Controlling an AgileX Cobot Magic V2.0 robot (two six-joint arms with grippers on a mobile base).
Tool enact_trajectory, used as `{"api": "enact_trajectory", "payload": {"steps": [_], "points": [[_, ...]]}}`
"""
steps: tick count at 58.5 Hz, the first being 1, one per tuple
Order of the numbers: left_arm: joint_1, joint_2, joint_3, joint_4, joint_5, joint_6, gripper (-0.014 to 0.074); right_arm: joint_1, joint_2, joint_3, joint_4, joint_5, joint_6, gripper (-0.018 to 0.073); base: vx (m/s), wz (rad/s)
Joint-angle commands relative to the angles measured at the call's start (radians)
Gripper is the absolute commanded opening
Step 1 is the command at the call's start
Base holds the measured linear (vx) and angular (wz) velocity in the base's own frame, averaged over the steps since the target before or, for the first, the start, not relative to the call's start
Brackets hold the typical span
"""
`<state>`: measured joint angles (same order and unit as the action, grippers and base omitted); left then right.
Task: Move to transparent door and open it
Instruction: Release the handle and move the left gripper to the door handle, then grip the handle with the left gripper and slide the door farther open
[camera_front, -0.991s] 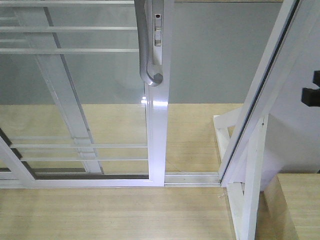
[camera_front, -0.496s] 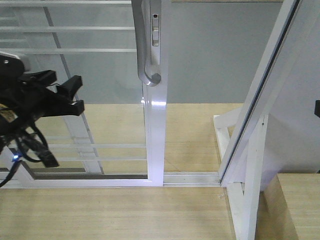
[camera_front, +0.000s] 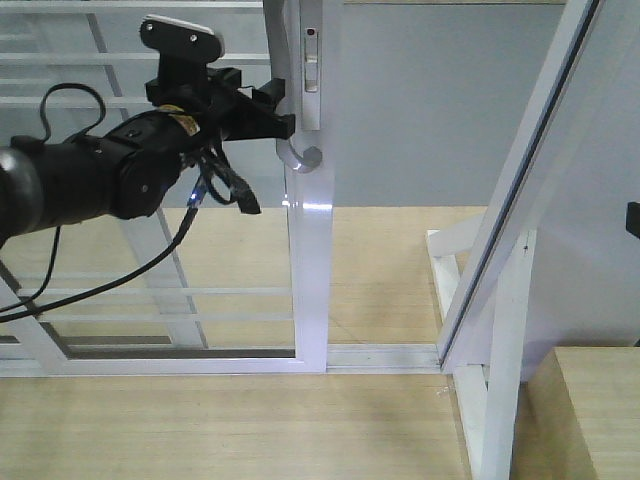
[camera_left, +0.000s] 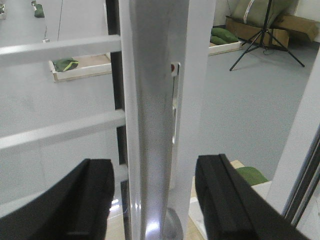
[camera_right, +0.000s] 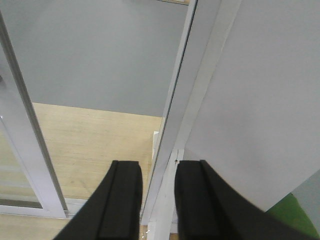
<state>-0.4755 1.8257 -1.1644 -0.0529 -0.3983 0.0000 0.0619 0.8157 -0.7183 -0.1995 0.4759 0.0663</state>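
Observation:
The transparent door (camera_front: 312, 280) is a white-framed glass panel with thin horizontal bars, standing on its floor track. Its grey curved handle (camera_front: 288, 110) runs down the frame's left side. My left gripper (camera_front: 276, 112) is open at the handle, level with its lower part. In the left wrist view the handle (camera_left: 150, 125) stands between the two black fingers (camera_left: 92, 200), with a gap on each side. My right gripper (camera_right: 157, 200) is open by a narrow gap and holds nothing; it points at a slanted white frame (camera_right: 172, 130). Only a black bit (camera_front: 633, 220) shows at the front view's right edge.
A second barred glass panel (camera_front: 140, 260) sits behind the door on the left. A slanted white frame with a wooden stand (camera_front: 500, 330) rises on the right. A light wood box (camera_front: 600, 410) is at the bottom right. Beyond the track (camera_front: 385, 355) lie wood and grey floor.
My left arm has come in from the left and moved right until its open fingers reach the handle. The door has stayed almost in place. The right gripper slid toward the right edge.

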Motion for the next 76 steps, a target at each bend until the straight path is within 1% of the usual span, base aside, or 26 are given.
{"api": "enact_trajectory", "payload": {"steps": [1,12,22,34,40,46,62,76], "points": [[-0.004,-0.001,-0.113,-0.009,-0.055,-0.008,0.0491,-0.006,-0.002,-0.029,-0.013,-0.069,0.001,0.027,0.0,0.0],[-0.002,0.102,-0.267,-0.011,-0.05,-0.007,0.0489,-0.006,-0.002,-0.029,-0.013,-0.069,0.001,0.027,0.0,0.0],[0.006,0.182,-0.36,-0.011,-0.006,0.0,0.0478,-0.006,-0.002,-0.029,-0.013,-0.069,0.001,0.027,0.0,0.0],[0.009,0.183,-0.367,-0.019,-0.004,0.0,0.0434,-0.006,-0.002,-0.029,-0.013,-0.069,0.001,0.027,0.0,0.0],[0.028,0.182,-0.367,-0.019,0.005,0.0,0.0404,-0.006,-0.002,-0.029,-0.014,-0.069,0.001,0.027,0.0,0.0],[0.063,0.18,-0.367,-0.02,0.049,0.0,0.0377,-0.006,-0.002,-0.029,-0.014,-0.068,0.001,0.027,0.0,0.0],[0.135,0.11,-0.367,-0.019,0.18,0.0,0.0375,-0.006,-0.002,-0.029,-0.014,-0.068,0.001,0.027,0.0,0.0],[0.183,0.069,-0.367,-0.019,0.252,0.0,0.0379,-0.006,-0.002,-0.029,-0.014,-0.068,0.001,0.027,0.0,0.0]]}}
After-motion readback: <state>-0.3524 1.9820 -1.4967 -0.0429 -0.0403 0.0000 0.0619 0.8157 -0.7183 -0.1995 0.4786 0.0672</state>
